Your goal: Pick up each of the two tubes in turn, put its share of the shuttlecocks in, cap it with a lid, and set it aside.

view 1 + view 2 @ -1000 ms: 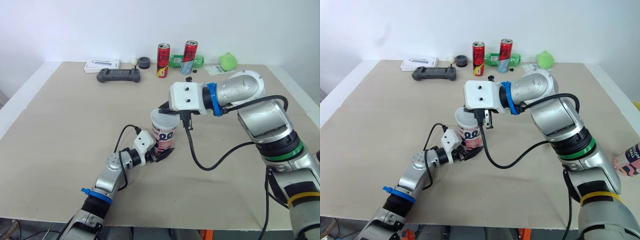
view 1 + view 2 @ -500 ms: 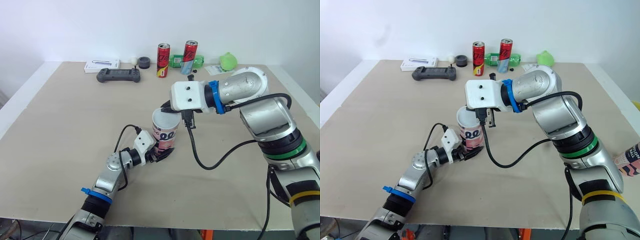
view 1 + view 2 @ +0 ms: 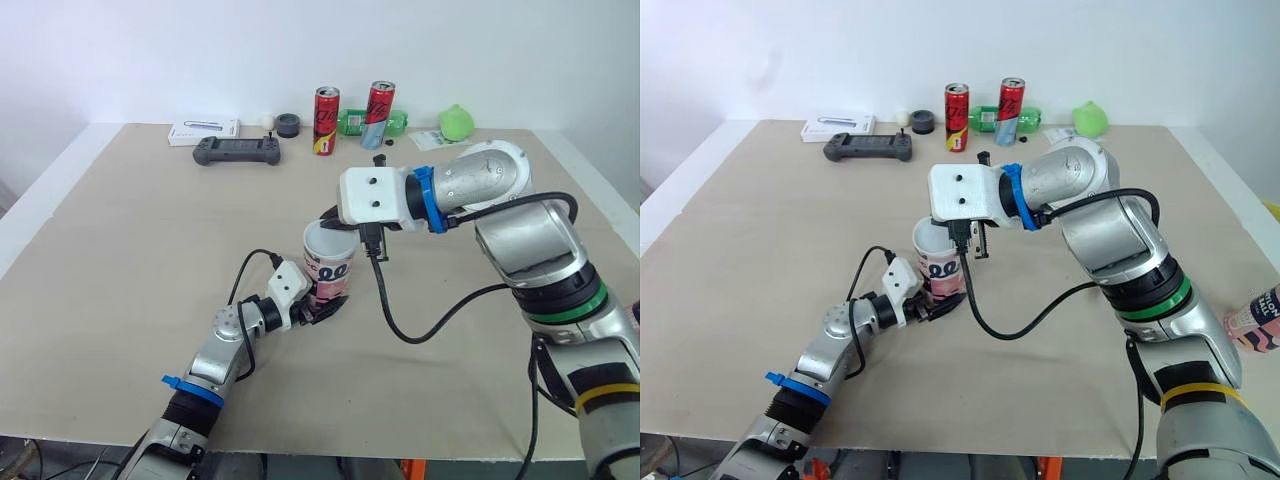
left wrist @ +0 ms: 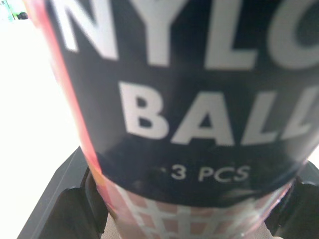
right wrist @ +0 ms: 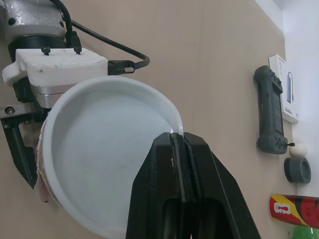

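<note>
Left hand point(image 3: 322, 304) clamped round upright tube point(image 3: 330, 270) base | right hand point(image 5: 178, 137) pinching white lid point(image 5: 94, 149) rim atop tube

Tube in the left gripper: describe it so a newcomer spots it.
On the tan table, look where both arms meet. The tube stands in the left gripper, the right gripper pinching the white lid on top. Unlike the red cans behind, it's pink-and-black.

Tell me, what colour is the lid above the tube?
White; the lid shows best in the right wrist view.
</note>
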Action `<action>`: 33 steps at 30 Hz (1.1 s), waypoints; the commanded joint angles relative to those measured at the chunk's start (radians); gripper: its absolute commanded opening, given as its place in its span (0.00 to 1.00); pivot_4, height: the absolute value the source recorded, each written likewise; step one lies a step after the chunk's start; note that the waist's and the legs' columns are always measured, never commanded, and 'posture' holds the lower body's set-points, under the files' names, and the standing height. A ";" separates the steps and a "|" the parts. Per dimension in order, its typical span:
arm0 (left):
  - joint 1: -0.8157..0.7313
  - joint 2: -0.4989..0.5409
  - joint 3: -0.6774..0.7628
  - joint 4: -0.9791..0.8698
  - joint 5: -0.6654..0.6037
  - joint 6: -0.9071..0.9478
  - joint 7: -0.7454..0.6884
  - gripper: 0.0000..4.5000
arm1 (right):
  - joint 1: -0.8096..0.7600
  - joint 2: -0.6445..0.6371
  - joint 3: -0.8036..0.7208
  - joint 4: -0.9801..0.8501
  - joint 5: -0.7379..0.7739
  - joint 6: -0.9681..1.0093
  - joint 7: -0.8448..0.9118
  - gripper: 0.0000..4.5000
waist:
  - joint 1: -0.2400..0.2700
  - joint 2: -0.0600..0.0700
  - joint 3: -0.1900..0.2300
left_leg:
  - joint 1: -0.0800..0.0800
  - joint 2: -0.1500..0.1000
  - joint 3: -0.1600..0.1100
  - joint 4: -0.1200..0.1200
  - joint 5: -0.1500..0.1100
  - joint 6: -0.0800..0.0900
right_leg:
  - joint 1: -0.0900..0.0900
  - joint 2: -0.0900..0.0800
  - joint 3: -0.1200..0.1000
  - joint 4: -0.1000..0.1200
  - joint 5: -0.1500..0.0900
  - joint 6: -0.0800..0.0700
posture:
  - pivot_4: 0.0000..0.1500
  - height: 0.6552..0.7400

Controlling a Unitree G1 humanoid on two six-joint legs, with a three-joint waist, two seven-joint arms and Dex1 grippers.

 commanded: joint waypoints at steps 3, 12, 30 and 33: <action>0.013 0.015 -0.003 0.029 0.016 0.028 0.009 0.72 | 0.024 0.023 0.019 -0.047 0.013 0.011 0.010 0.02 | 0.000 0.000 0.000 | 0.000 0.000 0.000 0.000 0.000 0.000 | 0.000 0.000 0.000 0.000 0.000 0.000 | 1.00 1.00; 0.018 0.017 -0.004 0.026 0.017 0.028 0.010 0.72 | 0.029 0.051 0.014 -0.025 0.003 0.007 -0.016 0.02 | -0.002 0.000 0.000 | 0.001 0.000 0.000 -0.001 0.000 0.000 | 0.000 0.000 0.000 0.000 0.000 0.000 | 1.00 1.00; 0.026 0.025 -0.005 0.009 0.016 0.036 0.010 0.72 | 0.187 0.111 -0.036 -0.046 0.014 0.016 -0.110 0.02 | -0.004 -0.003 -0.007 | 0.006 0.001 0.000 -0.004 0.000 0.000 | 0.002 0.001 0.000 0.000 0.000 -0.001 | 1.00 1.00; 0.025 0.027 -0.006 0.010 0.015 0.036 0.008 0.72 | 0.199 0.123 -0.042 -0.047 0.014 0.015 -0.128 0.02 | -0.004 -0.003 -0.007 | 0.007 0.001 0.000 -0.005 0.000 0.000 | 0.002 0.001 0.000 0.000 -0.001 -0.001 | 1.00 1.00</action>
